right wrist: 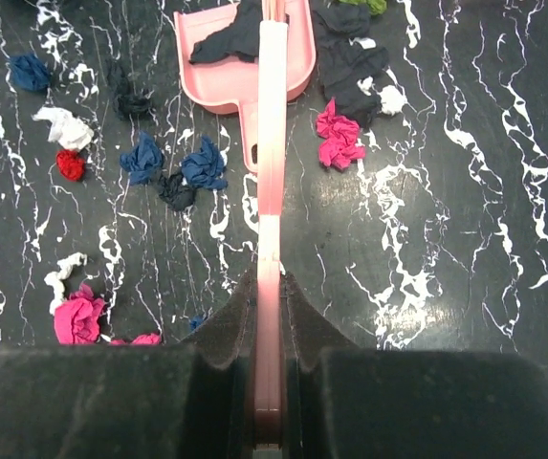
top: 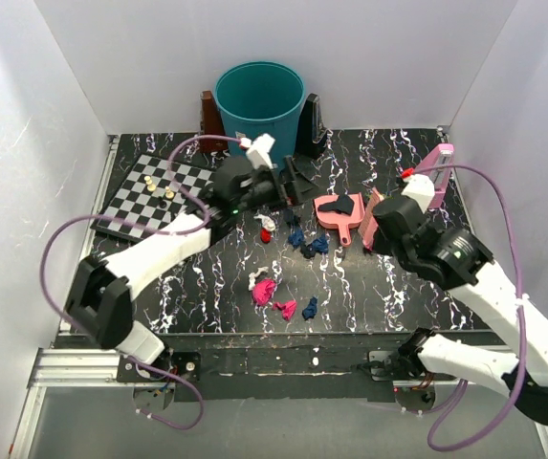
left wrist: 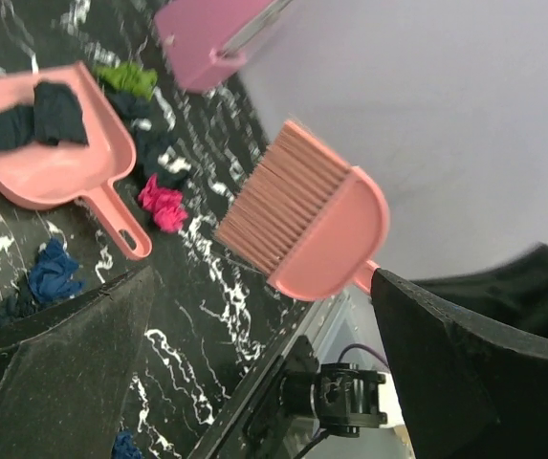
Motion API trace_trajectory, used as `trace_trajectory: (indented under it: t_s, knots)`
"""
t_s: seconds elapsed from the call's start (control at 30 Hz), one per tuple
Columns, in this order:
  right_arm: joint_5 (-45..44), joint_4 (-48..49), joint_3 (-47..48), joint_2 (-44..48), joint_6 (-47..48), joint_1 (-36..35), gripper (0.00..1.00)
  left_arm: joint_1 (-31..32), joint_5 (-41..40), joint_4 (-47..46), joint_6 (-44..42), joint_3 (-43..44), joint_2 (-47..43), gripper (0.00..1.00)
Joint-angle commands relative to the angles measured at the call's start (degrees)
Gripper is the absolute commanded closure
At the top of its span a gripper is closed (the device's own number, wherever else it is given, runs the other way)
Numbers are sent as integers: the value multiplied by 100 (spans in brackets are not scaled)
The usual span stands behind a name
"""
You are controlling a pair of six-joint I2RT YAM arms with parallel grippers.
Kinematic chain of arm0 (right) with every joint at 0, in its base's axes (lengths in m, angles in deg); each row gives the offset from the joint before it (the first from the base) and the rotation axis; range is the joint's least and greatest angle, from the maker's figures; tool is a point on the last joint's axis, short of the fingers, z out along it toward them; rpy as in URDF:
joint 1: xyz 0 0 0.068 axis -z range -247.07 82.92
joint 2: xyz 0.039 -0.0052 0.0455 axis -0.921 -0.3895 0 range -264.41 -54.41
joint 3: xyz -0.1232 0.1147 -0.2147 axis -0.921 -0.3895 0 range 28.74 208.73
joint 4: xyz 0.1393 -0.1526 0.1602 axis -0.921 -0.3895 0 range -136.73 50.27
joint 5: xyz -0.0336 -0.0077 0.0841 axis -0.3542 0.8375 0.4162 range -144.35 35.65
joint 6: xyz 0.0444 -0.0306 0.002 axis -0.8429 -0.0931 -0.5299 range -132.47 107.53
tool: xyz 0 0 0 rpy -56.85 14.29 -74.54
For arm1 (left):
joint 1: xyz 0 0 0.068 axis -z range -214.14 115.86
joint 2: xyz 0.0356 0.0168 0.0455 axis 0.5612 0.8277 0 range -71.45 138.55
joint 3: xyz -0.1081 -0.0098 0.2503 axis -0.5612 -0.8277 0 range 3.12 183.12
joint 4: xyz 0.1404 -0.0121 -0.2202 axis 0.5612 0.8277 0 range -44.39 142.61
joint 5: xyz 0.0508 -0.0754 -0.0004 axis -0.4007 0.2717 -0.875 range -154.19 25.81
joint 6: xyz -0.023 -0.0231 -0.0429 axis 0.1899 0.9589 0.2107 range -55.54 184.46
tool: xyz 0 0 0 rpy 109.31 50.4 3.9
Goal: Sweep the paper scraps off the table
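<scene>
the paper scraps (right wrist: 202, 163) lie loose on the table (right wrist: 465, 239), most of them ahead and to the left of the right gripper (right wrist: 269, 287). one magenta wad sits just to its right, and a dark one sits in the pink dustpan (right wrist: 211, 86) straight ahead. that gripper is clenched on a pink brush (right wrist: 272, 115) whose long axis points at the dustpan's handle. the left gripper (top: 288, 186) hangs released and empty beyond the scraps, so the sweep looks like the right arm's job.

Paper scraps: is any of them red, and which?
One: the small red scrap, lying beside a white scrap; the others are blue, magenta, dark, white or green.
</scene>
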State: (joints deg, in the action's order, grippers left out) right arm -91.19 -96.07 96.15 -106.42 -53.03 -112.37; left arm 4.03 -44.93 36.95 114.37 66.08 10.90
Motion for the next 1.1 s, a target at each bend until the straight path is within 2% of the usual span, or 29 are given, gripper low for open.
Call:
trace_trajectory:
  t_s: [0.0, 0.1, 0.2, 0.3, 0.5, 0.63, 0.97, 1.07]
  knots:
    - [-217, -1238, 816, -520, -671, 65, 99, 392, -151, 1973, -272, 1015, 1220, 2]
    - [-263, -1362, 668, -451, -857, 135, 99, 795, -536, 2779, -516, 1918, 1958, 2]
    - [-148, -1414, 431, -205, -1137, 153, 99, 1235, -1283, 3826, -894, 3078, 2705, 2]
    - [-297, -1678, 430, -21, -1420, 153, 99, 1412, -1776, 4425, -869, 3766, 3295, 2]
    - [-351, -1714, 106, 656, -2016, 153, 99, 1482, -2708, 5330, -535, 4574, 4025, 2]
    - [-122, -1758, 17, 771, -2035, 153, 99, 1631, -2902, 5727, -465, 5374, 4552, 2]
    - [-587, -2127, 62, 1025, -2009, 162, 99, 1764, -3596, 6789, -605, 7176, 5642, 7]
    - [-745, -2092, -71, 1315, -2009, 153, 99, 1781, -3649, 6835, -605, 7327, 5801, 10]
